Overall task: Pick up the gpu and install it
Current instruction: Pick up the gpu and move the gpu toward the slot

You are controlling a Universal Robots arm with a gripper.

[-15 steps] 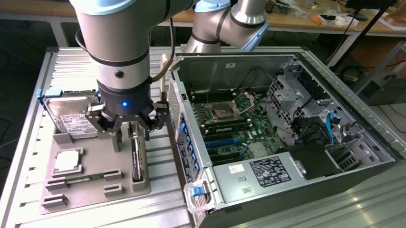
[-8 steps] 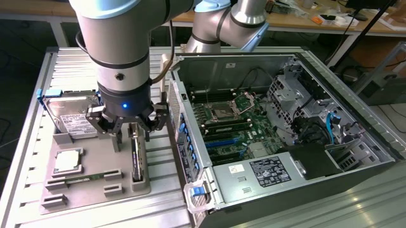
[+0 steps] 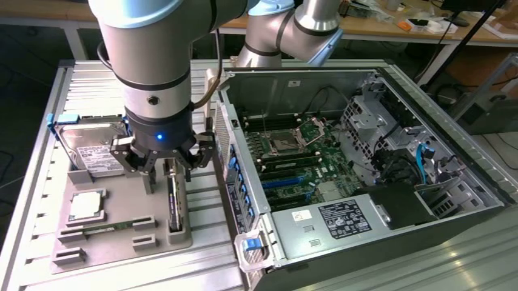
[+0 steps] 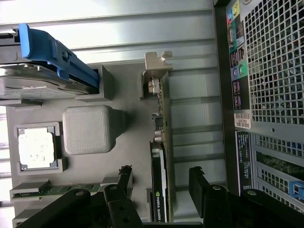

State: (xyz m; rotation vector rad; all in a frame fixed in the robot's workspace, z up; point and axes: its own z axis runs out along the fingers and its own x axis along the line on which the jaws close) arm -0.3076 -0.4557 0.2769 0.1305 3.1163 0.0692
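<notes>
Gripper stood open over the gpu (on edge in the grey tray), nothing held.

I read "NVIDIA" on the graphics card; the stickers on the computer case beside it are too small for me.

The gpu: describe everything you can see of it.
The gpu is a thin flat card standing on its long edge in a slot of the grey tray, beside the computer case. Edge-on it looks dark, with a silvery metal bracket at one end and a green logo near the other. The gripper hangs over it, open fingers on either side, apparently not touching it.
</notes>
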